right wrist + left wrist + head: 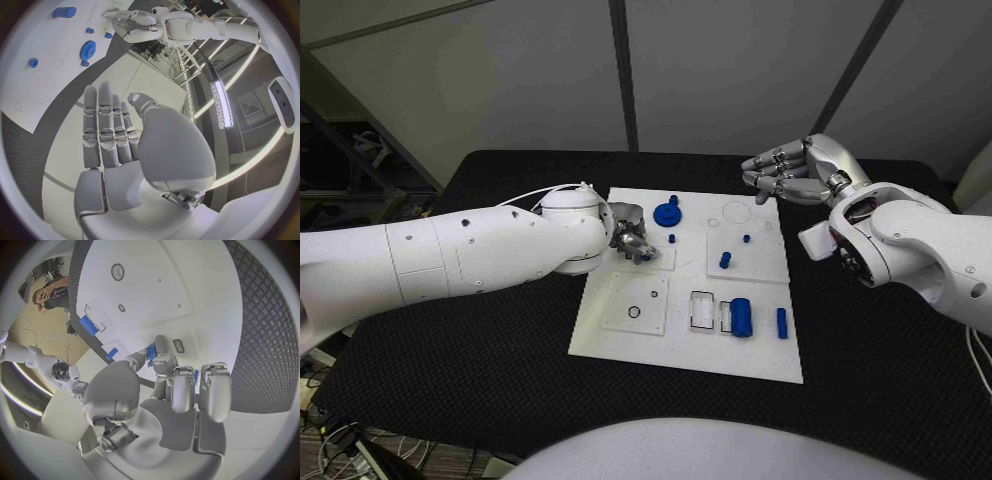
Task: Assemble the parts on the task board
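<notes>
The white board (687, 345) lies in the middle of the black table (473, 350), its long axis running from the robot toward the far edge.

The left hand (633, 241) sits over the board's left edge, at about 10 o'clock from the board's centre. In the left wrist view its fingers (174, 390) curl down toward the board, and a small blue piece (150, 352) shows at the fingertips; whether it is pinched or merely touched, I cannot tell.

The blue gear (668, 213) lies flat near the board's far edge, just beside that hand at its 1 o'clock. A small blue peg (672, 239) stands close to the hand at its 3 o'clock.

Further right, another short peg (746, 238) and a blue post (726, 260) stand upright, well apart from either hand.

At the board's 5 o'clock, a thick blue cylinder (743, 317) lies on its side, long axis pointing from the robot to the far edge; a thin blue pin (780, 322) lies parallel, just beside it at 3 o'clock.

The right hand (790, 170) hovers off the board at its 1 o'clock, over the table, fingers straight, side by side and holding nothing; the gear lies well apart at its 8 o'clock.
</notes>
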`<act>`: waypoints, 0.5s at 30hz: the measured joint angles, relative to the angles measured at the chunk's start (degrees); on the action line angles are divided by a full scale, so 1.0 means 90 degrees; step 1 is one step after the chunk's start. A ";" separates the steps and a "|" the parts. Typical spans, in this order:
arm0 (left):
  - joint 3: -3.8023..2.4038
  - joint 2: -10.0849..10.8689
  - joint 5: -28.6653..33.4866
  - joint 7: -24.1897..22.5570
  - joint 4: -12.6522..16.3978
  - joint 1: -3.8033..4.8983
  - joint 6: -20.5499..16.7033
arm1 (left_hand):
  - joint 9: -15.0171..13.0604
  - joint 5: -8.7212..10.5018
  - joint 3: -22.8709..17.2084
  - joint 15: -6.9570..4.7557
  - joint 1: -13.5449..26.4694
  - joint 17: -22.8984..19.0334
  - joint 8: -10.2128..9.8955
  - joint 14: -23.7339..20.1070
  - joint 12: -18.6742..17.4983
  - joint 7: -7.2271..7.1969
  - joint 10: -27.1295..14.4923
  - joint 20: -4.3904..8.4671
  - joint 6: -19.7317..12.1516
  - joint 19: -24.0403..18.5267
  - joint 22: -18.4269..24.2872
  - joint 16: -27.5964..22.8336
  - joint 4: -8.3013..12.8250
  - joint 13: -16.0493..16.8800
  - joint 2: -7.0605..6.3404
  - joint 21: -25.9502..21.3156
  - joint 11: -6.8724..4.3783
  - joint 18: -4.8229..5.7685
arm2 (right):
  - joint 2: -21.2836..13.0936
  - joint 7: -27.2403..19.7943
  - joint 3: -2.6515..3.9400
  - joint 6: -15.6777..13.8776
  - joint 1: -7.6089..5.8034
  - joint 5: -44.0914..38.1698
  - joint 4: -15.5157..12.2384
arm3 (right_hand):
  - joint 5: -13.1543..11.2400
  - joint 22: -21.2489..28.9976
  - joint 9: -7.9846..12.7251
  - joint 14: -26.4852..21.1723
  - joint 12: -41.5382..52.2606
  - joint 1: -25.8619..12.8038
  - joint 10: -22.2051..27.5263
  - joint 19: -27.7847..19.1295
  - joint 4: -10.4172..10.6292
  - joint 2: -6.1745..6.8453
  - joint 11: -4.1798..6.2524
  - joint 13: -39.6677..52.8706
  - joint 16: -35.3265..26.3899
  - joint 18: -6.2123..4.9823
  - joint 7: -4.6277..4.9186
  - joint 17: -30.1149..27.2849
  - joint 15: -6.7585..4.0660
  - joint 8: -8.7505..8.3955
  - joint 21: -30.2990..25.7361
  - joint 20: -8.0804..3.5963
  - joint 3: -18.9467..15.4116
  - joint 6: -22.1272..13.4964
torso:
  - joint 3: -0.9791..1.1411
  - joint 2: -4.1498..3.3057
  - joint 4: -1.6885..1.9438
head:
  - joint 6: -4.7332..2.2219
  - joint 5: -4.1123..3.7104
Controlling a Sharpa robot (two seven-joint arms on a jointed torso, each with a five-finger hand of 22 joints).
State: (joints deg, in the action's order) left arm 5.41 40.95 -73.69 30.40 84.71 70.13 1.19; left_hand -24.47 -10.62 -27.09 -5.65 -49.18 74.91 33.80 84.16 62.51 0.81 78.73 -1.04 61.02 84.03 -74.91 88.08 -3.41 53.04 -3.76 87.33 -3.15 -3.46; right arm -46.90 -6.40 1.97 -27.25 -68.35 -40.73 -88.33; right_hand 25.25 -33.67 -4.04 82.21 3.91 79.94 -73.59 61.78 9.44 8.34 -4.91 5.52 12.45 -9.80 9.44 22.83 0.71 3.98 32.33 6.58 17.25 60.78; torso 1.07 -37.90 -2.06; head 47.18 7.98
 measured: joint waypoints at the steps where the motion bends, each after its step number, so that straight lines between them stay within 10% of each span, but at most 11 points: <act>1: -0.0001 -0.0010 0.0002 0.0000 -0.0012 0.0001 0.0002 | 0.0001 0.0000 0.0008 0.0000 0.0000 0.0000 0.0001 0.0000 0.0000 0.0000 0.0000 0.0000 0.0000 0.0000 0.0000 0.0000 -0.0008 0.0000 0.0000 0.0000 0.0000 0.0000 | 0.0000 0.0000 0.0000 0.0000 0.0000 0.0000 0.0000 | 0.0000 0.0000 0.0000 0.0000 0.0000 0.0000 0.0000 0.0000 0.0000 0.0000 0.0000 0.0000 0.0000 0.0000 0.0000 0.0000 0.0000 0.0000 0.0000 0.0000 0.0000 0.0000 | 0.0001 0.0000 -0.0001 | 0.0000 -0.0001; 15: -0.0011 -0.0125 0.0036 0.0001 -0.0189 0.0039 0.0151 | 0.0070 0.0000 0.0378 0.0000 0.0068 0.0000 0.0049 0.0000 0.0000 0.0000 0.0000 0.0000 0.0001 0.0000 0.0000 0.0000 -0.0218 -0.0001 0.0068 0.0000 0.0000 0.0000 | -0.0006 0.0000 0.0000 0.0001 0.0000 0.0000 -0.0002 | 0.0000 -0.0001 0.0000 0.0000 0.0000 -0.0006 0.0000 0.0000 0.0000 0.0007 0.0000 0.0001 0.0000 0.0000 0.0000 0.0001 0.0000 0.0000 0.0000 0.0000 0.0000 0.0000 | 0.0003 0.0000 -0.0001 | -0.0002 -0.0010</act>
State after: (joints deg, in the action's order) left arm 5.31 39.82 -73.37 30.40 83.01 70.48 2.54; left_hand -23.85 -10.62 -23.69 -5.65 -48.56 74.91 34.24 84.16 62.51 0.81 78.73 -1.03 61.03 84.03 -74.91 88.08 -5.37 53.03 -3.15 87.33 -3.15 -3.46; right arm -46.96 -6.40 1.97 -27.25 -68.35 -40.73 -88.35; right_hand 25.25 -33.68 -4.04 82.21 3.91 79.88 -73.59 61.78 9.43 8.41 -4.91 5.52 12.45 -9.80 9.44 22.84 0.71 3.98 32.33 6.58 17.25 60.78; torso 1.09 -37.90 -2.07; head 47.16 7.89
